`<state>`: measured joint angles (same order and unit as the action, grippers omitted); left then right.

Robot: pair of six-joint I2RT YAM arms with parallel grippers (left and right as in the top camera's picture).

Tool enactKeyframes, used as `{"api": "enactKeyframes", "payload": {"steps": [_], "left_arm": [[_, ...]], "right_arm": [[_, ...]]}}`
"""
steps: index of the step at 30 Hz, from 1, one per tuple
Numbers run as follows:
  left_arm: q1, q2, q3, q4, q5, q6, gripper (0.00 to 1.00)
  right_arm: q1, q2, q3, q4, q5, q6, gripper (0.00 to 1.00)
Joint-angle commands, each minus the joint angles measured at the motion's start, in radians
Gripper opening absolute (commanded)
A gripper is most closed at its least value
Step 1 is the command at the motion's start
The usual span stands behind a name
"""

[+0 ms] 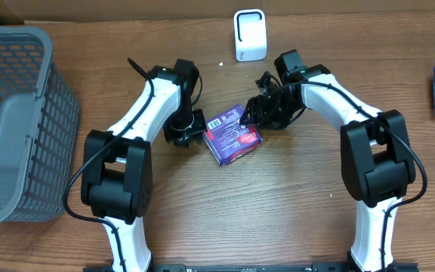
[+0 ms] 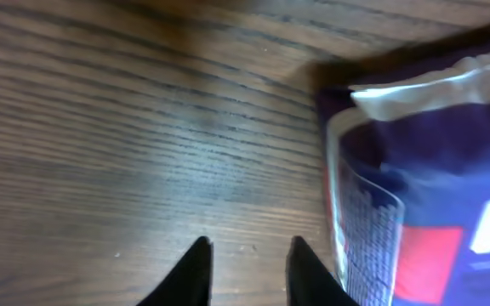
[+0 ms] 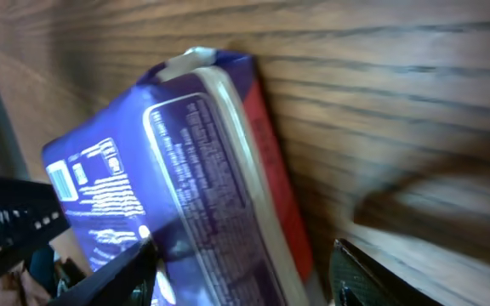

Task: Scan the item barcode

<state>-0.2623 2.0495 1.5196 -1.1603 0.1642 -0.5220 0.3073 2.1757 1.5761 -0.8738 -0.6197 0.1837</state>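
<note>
Left gripper sits low over the brown wooden table, fingers only slightly parted, bare wood in the gap, nothing held. Purple-and-red plastic snack package lies flat on the table just to its right, between the two arms, barcode label facing up at its left end. Right gripper is spread wide and straddles the package's other end; one finger looks close to the wrap, firm contact unclear, no squeeze visible. White upright barcode scanner stands at the far edge. Grey mesh plastic basket far left.
</note>
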Motion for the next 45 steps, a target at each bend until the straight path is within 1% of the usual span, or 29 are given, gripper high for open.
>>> {"api": "enactKeyframes", "payload": {"steps": [1,4,6,8,10,13,14,15,18,19,21,24,25,29,34,38,42,45], "left_arm": [[-0.008,0.006,-0.039,0.03,0.029,-0.003,0.18],[-0.008,0.006,-0.06,0.064,0.047,-0.01,0.16],[-0.008,0.006,-0.077,0.088,0.047,-0.035,0.13],[-0.008,0.006,-0.104,0.125,0.047,-0.065,0.13],[-0.008,0.006,-0.127,0.153,0.051,-0.082,0.13],[-0.008,0.006,-0.156,0.189,0.066,-0.084,0.17],[-0.008,0.006,-0.16,0.192,0.07,-0.084,0.18],[-0.008,0.006,-0.162,0.193,0.07,-0.084,0.18],[-0.008,0.006,-0.163,0.2,0.07,-0.084,0.19],[-0.008,0.006,-0.163,0.204,0.069,-0.084,0.19],[-0.008,0.006,-0.163,0.215,0.069,-0.084,0.19],[-0.008,0.006,-0.163,0.224,0.069,-0.084,0.24],[-0.008,0.006,-0.163,0.223,0.069,-0.084,0.24],[-0.008,0.006,-0.163,0.215,0.069,-0.057,0.3],[-0.006,0.005,-0.162,0.192,0.069,0.017,0.32],[-0.005,0.005,-0.148,0.163,0.069,0.049,0.3],[-0.005,0.005,-0.099,0.113,0.07,0.068,0.29],[-0.005,0.005,-0.053,0.076,0.069,0.082,0.3]], "right_arm": [[-0.011,-0.019,-0.007,0.004,0.043,0.026,0.65],[-0.006,-0.019,-0.007,0.005,0.043,0.026,0.66],[0.002,-0.019,-0.007,0.005,0.043,0.026,0.67],[0.013,-0.019,-0.007,0.005,0.043,0.026,0.69],[0.023,-0.019,-0.008,0.004,0.043,0.026,0.7],[0.029,-0.019,-0.022,0.005,0.031,0.026,0.7],[0.028,-0.019,-0.029,0.008,0.016,0.026,0.69],[0.028,-0.019,-0.038,0.014,-0.001,0.026,0.66],[0.028,-0.019,-0.059,0.021,-0.038,0.026,0.63],[0.028,-0.019,-0.065,0.02,-0.041,0.026,0.6],[0.028,-0.019,-0.066,0.013,-0.04,0.026,0.51],[0.025,-0.019,-0.06,0.007,-0.04,0.026,0.28],[0.021,-0.019,-0.053,0.0,-0.04,0.026,0.22],[-0.014,-0.021,0.013,-0.072,-0.01,0.026,0.04],[-0.048,-0.039,0.149,-0.227,0.115,-0.006,0.04],[-0.05,-0.051,0.256,-0.328,0.222,-0.012,0.04],[-0.045,-0.057,0.35,-0.427,0.36,-0.001,0.04],[-0.036,-0.057,0.423,-0.527,0.512,0.035,0.04]]}}
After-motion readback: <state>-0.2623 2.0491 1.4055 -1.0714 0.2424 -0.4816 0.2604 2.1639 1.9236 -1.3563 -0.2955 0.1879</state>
